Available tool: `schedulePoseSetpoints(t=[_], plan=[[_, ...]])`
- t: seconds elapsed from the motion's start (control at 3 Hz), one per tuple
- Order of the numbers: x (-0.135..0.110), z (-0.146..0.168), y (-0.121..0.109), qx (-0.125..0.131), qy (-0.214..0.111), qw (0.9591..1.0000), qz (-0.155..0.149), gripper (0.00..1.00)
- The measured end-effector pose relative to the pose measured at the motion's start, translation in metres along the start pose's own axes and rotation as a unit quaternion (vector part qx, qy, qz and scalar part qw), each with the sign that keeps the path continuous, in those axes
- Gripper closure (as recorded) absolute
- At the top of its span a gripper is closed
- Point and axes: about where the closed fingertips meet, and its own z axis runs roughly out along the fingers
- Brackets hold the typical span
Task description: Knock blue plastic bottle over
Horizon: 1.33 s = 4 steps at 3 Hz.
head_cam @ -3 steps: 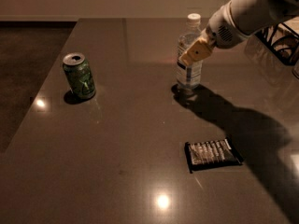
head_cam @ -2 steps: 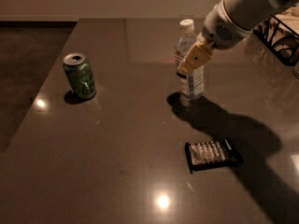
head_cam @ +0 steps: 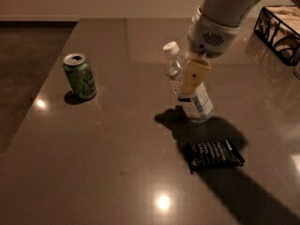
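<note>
The blue plastic bottle [head_cam: 200,103] stands near the middle of the dark table [head_cam: 117,172]. It is tilted, with its white cap [head_cam: 171,48] leaning to the left and its base to the right. My gripper [head_cam: 193,77] comes down from the upper right on the white arm [head_cam: 220,18]. Its tan tip lies against the front of the bottle's upper body, hiding part of the label.
A green soda can [head_cam: 80,77] stands upright at the left. A flat black packet [head_cam: 214,154] lies just in front of the bottle. A wire basket [head_cam: 279,32] sits at the far right. The table's left edge [head_cam: 35,97] runs diagonally, with floor beyond it.
My gripper has moved left and nearer the camera against the bottle. The bottle has gone from upright to tilted, cap leaning left.
</note>
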Motion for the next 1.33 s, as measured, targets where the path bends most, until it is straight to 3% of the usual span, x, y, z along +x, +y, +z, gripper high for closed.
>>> schedulePoseSetpoints(t=[0.33, 1.0, 1.33], plan=[[-0.013, 0.016, 0.019, -0.030, 0.062, 0.9948, -0.074, 0.98], [-0.029, 0.048, 0.026, -0.050, 0.112, 0.9839, -0.130, 0.53], [-0.028, 0.066, 0.033, -0.068, 0.131, 0.9787, -0.143, 0.30]])
